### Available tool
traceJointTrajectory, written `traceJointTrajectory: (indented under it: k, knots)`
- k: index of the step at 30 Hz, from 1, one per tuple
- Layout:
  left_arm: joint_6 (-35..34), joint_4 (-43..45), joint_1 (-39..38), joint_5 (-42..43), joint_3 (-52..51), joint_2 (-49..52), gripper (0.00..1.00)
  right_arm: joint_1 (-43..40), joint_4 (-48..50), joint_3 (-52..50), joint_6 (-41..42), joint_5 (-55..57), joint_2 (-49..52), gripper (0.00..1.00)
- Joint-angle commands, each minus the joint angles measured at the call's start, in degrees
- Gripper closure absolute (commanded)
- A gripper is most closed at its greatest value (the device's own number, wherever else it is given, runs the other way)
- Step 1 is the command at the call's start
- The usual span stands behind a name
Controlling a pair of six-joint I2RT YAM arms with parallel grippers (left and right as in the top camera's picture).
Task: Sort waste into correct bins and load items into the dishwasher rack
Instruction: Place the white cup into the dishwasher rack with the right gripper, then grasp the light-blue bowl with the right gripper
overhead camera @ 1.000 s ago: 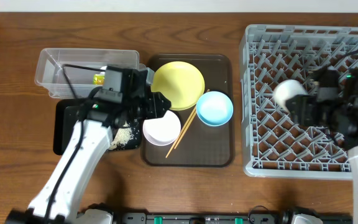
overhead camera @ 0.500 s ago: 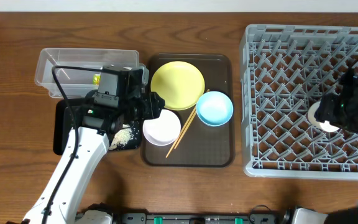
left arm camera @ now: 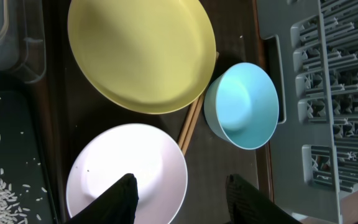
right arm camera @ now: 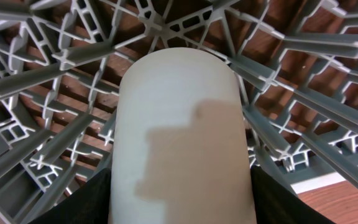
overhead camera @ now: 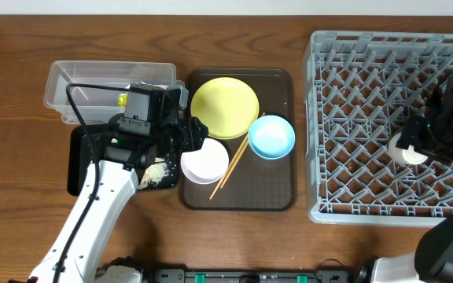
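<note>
Brown wood grain marks the counter [overhead camera: 22,63] that carries everything. At its right stands the grey rack [overhead camera: 344,47]. Inside it, toward the right wall, the right pincer [overhead camera: 421,140] is closed on the pale cup [overhead camera: 407,152], one finger on each side, with the cup down among the pegs.

A brown tray [overhead camera: 266,185] sits in the middle of the counter. It holds the yellow plate [overhead camera: 225,108] at the back, the blue bowl [overhead camera: 271,136] just beside it, and the white bowl [overhead camera: 204,163] at the front left. The chopsticks [overhead camera: 230,167] lie slanted between the two bowls.

The left pincer [left arm camera: 188,202] hangs open. One finger is over the white bowl and the other over bare tray. It does not touch the bowl.

Left of the tray is the clear tub [overhead camera: 69,82], with the wrapper [overhead camera: 123,100] showing as a yellow-green patch inside. The black tray [overhead camera: 81,161] lies just in front of the tub. Rice [overhead camera: 160,173] lies on its right end, partly hidden under the arm.
</note>
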Motion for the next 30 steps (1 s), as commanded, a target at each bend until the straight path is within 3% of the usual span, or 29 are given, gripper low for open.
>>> traceJointTrajectory:
  k: [1,2,4,10,16,19,24,30]
  knots:
    - [0.98,0.02,0.33,-0.52,0.68,0.68,0.51,-0.37,0.07,1.11,0.74,-0.42,1.77,0.41]
    - [0.98,0.04,0.35,-0.52,0.66,0.68,0.51,-0.37,0.13,1.11,0.76,-0.42,2.19,0.32]
    - [0.98,0.02,0.35,-0.52,0.66,0.68,0.51,-0.37,0.39,1.11,0.76,-0.74,2.62,0.01]
    - [0.96,-0.87,0.35,-1.46,0.68,0.68,0.47,-0.31,1.40,1.70,0.79,-4.15,2.56,0.01]
    - [0.94,-6.67,0.35,-9.46,0.66,0.68,0.46,2.10,1.97,6.64,-3.06,-13.64,1.03,0.01]
    - [0.35,-10.51,0.35,-16.15,0.66,0.68,0.47,6.16,5.09,8.09,-8.63,-21.99,-0.39,0.05]
    - [-9.20,-16.55,0.35,-29.68,0.66,0.68,0.46,17.00,10.01,7.87,-15.87,-25.18,-0.85,0.12]
    - [-11.34,-17.75,0.35,-31.12,0.66,0.68,0.45,29.16,14.93,7.17,-19.82,-20.39,1.22,0.19]
